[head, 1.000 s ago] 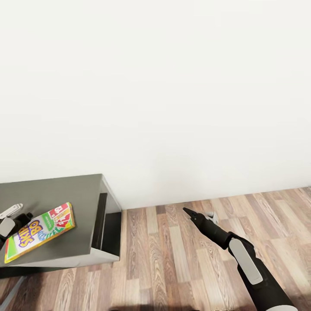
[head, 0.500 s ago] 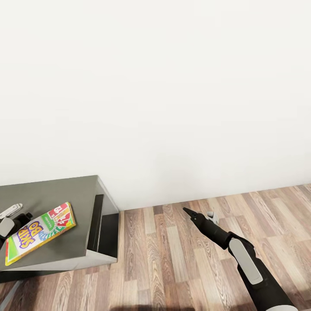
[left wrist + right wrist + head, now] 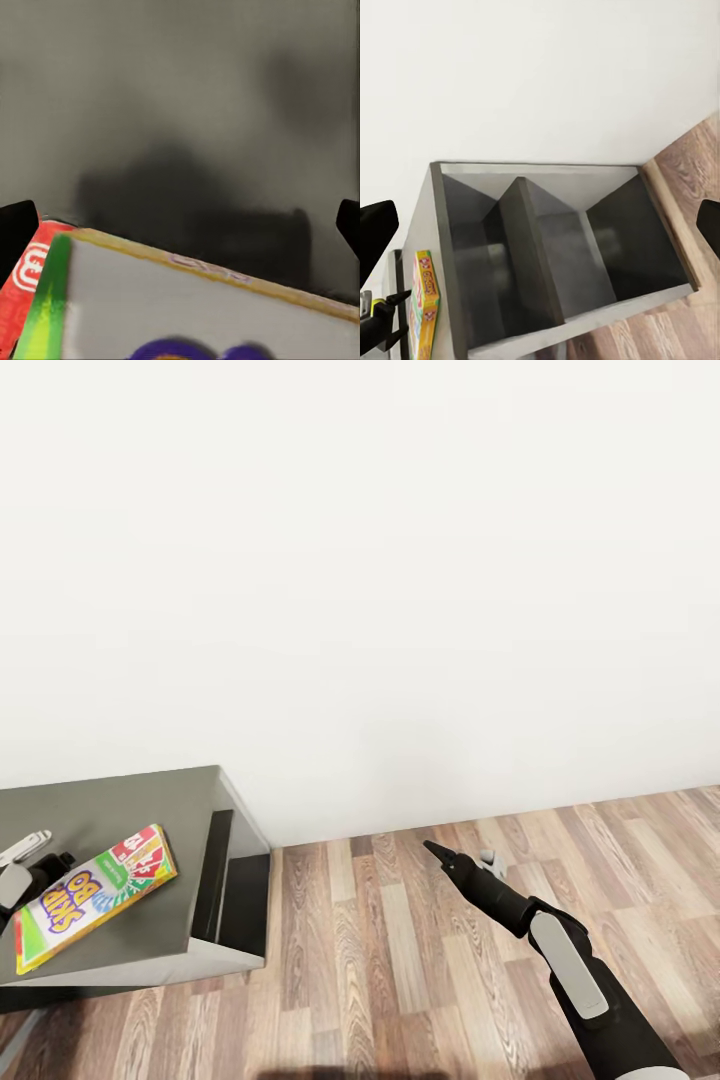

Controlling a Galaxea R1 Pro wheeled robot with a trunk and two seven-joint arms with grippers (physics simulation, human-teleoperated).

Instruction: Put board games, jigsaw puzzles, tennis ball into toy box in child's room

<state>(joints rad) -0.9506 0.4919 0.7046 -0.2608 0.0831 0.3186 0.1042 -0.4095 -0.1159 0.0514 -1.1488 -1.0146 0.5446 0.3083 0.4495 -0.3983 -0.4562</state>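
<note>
Head view, L to R. At far L our left gripper stands open at the near end of a board game, green-edged cover w/ purple-yellow lettering. The game is seen against the dark grey top of the low cabinet; we cannot tell whether it touches. In the left wrist view the game lies below the spread dark finger tips at the frame edges, w/ the grey top beyond. Mid frame: bare wall, wood floor. At R our right gripper hangs free over the floor, holding nothing; its fingers stand spread, seen wide apart at the edges of the right wrist view, which looks across at the cabinet and its two open compartments, the game on edge at its side.

Change vs. the two earlier frames: cabinet and floor boards have slid a little toward L in the view, while both arms and the game keep their place relative to the camera. We read this as base/trunk turning, not things moving. Meaning: we have no game in hand; table and toy box are yet to be reached, so delivery is pending.
</note>
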